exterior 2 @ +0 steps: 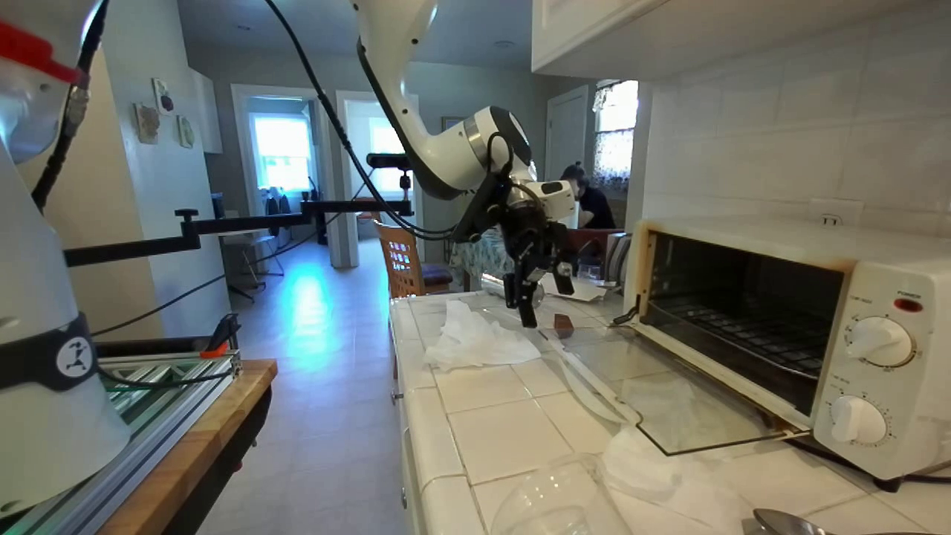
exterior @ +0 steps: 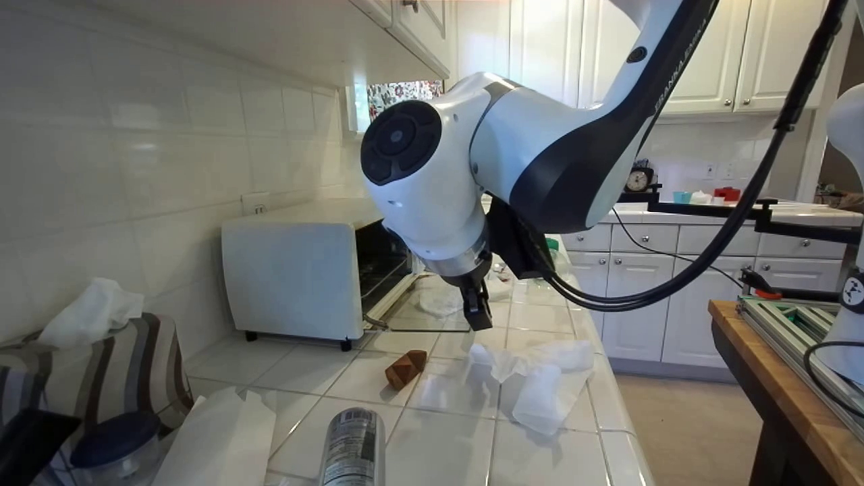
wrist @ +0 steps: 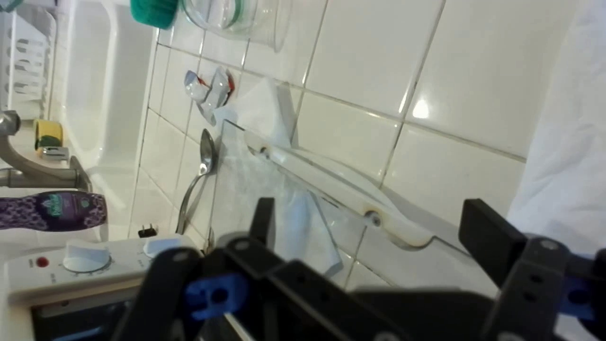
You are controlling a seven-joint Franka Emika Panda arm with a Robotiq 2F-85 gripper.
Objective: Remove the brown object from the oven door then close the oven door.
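Observation:
The brown object lies on the tiled counter near the corner of the white toaster oven, off the door. It also shows small behind the gripper in an exterior view, and is out of the wrist view. The oven door is folded down open, its glass flat just above the counter; its white handle bar crosses the wrist view. My gripper is open and empty, pointing down above the counter by the door's outer edge. In the wrist view its fingers stand wide apart above the door.
A metal can lies near the brown object. Crumpled white paper lies by the counter's edge. A clear bowl and a spoon are on the oven's knob side. A striped tissue box stands by the wall.

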